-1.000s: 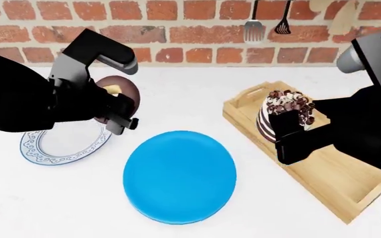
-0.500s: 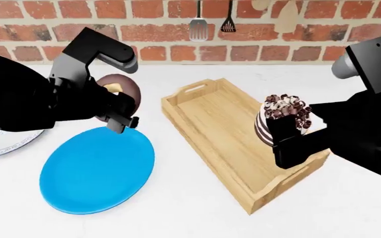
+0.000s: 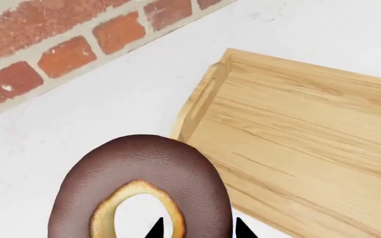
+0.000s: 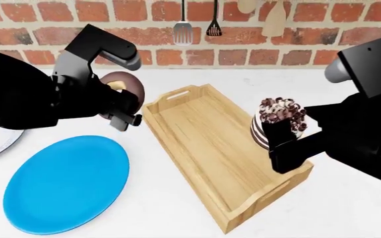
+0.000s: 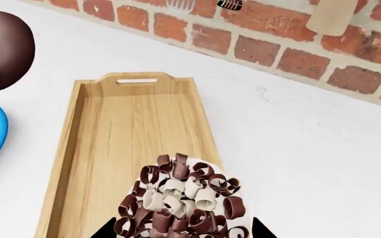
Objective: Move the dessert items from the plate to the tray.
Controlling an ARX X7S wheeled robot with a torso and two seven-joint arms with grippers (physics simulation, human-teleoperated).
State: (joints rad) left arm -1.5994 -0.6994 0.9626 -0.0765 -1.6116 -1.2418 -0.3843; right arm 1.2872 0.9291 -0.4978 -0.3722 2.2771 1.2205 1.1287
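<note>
While the left wrist view shows the left gripper (image 3: 194,229) pinching the donut (image 3: 141,191) upright, the tray (image 3: 309,144) lies just beyond and below it. Seen from the head, both loads hang in the air, a blue plate (image 4: 65,183) below the left gripper. Right wrist view: the right gripper (image 5: 180,229) clamps the cake (image 5: 180,206) over the tray's side rail.
</note>
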